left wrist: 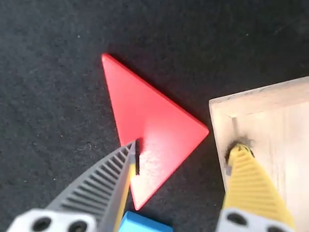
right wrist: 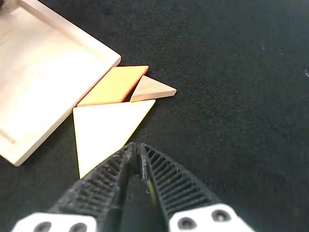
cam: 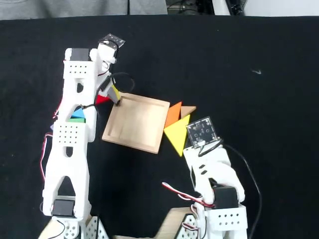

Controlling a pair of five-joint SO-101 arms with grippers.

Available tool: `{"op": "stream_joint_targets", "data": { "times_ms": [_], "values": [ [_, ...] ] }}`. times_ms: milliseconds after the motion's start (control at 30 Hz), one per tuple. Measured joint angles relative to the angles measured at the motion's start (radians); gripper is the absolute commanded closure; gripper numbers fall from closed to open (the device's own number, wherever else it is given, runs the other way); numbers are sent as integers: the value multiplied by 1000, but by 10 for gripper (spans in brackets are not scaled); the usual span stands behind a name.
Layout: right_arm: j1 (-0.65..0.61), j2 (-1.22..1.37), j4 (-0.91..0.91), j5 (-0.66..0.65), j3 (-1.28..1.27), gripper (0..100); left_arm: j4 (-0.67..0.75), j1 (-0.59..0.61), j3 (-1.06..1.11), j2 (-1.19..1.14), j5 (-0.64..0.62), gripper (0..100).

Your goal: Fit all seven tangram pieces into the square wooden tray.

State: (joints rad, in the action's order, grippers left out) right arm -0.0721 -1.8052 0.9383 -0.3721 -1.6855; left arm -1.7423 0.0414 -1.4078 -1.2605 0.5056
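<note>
The square wooden tray point(cam: 137, 122) lies empty at mid-table. My left gripper point(left wrist: 186, 147) is open at the tray's far left corner. Its grey finger point(left wrist: 106, 179) rests on the red triangle point(left wrist: 149, 121), and its yellow finger point(left wrist: 246, 179) sits inside the tray corner point(left wrist: 260, 106). The red triangle point(cam: 102, 98) lies flat just outside the tray. My right gripper point(right wrist: 137, 147) is shut with nothing in it, its tips at the edge of the yellow triangle point(right wrist: 106, 128). An orange parallelogram point(right wrist: 113, 86) and a small tan triangle point(right wrist: 149, 89) lie beside the tray's right side.
Blue point(cam: 77, 113) and green point(cam: 78, 120) pieces lie partly under the left arm point(cam: 75, 134). The blue piece point(left wrist: 145, 224) lies right next to the red triangle. Black cloth covers the table; the far and right areas are open.
</note>
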Motion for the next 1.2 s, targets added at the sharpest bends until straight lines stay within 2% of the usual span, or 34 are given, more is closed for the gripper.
{"op": "stream_joint_targets", "data": {
  "times_ms": [400, 567, 900, 1000, 1200],
  "values": [
    [0, 0, 0, 0, 0, 986, 100, 28, 25, 0, 0, 702],
    [0, 0, 0, 0, 0, 986, 121, 60, 25, -23, 0, 735],
    [0, 0, 0, 0, 0, 986, 121, 112, 25, -21, 15, 711],
    [0, 0, 0, 0, 0, 986, 117, 115, 21, -21, 17, 668],
    [0, 0, 0, 0, 0, 986, 61, 103, -51, -25, -66, 629]
  ]
}}
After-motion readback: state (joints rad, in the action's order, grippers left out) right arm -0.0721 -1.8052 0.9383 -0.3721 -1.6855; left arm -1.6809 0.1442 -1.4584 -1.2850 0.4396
